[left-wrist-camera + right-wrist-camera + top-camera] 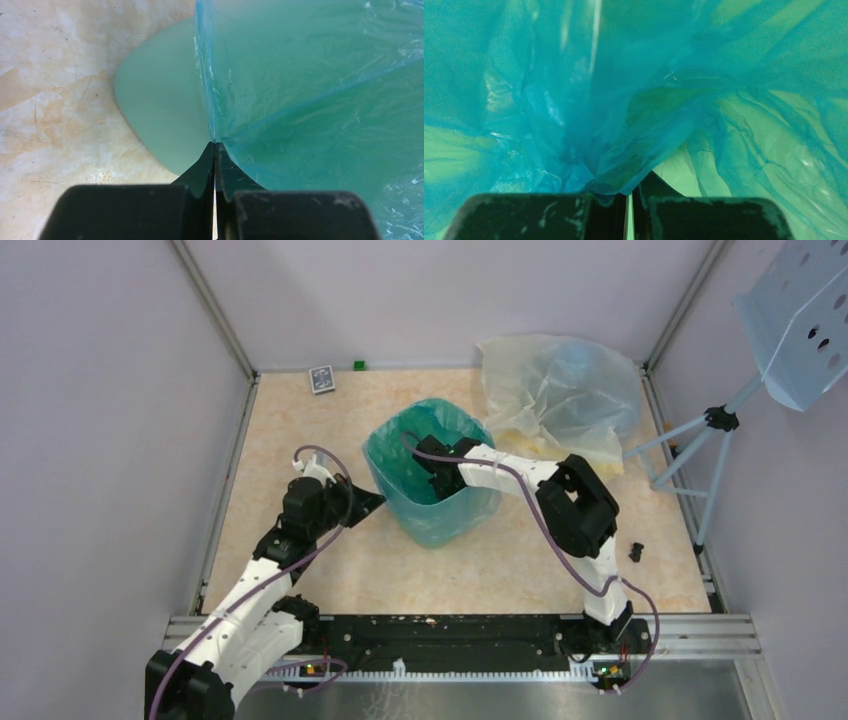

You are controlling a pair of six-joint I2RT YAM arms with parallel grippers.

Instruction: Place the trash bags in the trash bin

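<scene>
Overhead, the trash bin stands just ahead of the left tool and around the right tool; the left wrist shows jaws pinching the blue trash bag at their tips, the right wrist likewise, so tuck slowly, avoiding tears.

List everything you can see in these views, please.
bin: one, green, table centre.
blue bag: one, light blue, draped in the bin.
loose bags: heap, yellowish and blue, far right corner.
card box: one, dark, far edge.
cube: one, green, far edge.
small part: one, black, right edge.
stand: one, light blue, right of table.
table: one, beige.
left arm: white and black, jaws shut on blue bag at bin's rim.
right arm: white and black, inside bin, jaws shut on blue bag.
</scene>
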